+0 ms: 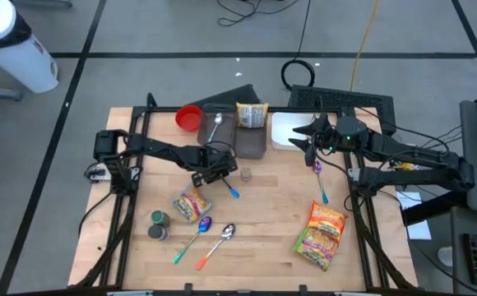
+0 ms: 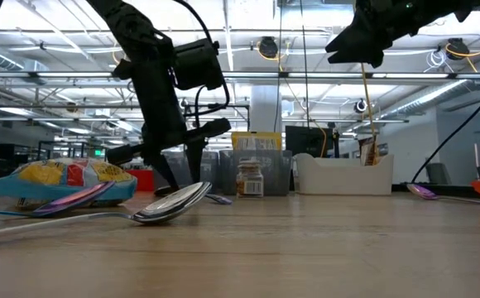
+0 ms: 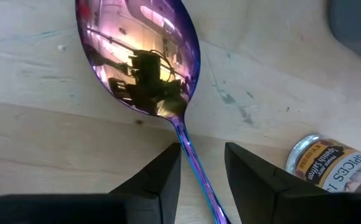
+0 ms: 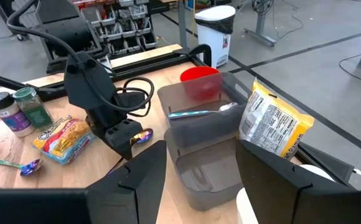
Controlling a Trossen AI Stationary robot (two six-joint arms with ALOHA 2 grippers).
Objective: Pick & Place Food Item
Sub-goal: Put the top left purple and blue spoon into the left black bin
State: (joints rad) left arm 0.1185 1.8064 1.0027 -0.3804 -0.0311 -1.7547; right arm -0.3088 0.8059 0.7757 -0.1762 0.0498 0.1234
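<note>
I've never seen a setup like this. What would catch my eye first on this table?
Probably the left gripper near the table's middle, its open fingers straddling the thin handle of a shiny purple metal spoon, beside a small glass spice jar. Behind it, a grey plastic bin holds a silver spoon and a yellow food packet, while the right gripper hovers empty near a white tray.

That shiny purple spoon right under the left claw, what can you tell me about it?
The iridescent purple metal spoon lies flat on the pale wooden table, bowl facing up. Its polished bowl mirrors the ceiling lights and the camera above it. A thin handle shading from purple to blue runs back between the two dark fingers of the left claw, which straddle it with a gap on each side; whether they touch it I cannot tell. A small glass spice jar stands upright nearby, apart from the spoon.
</note>
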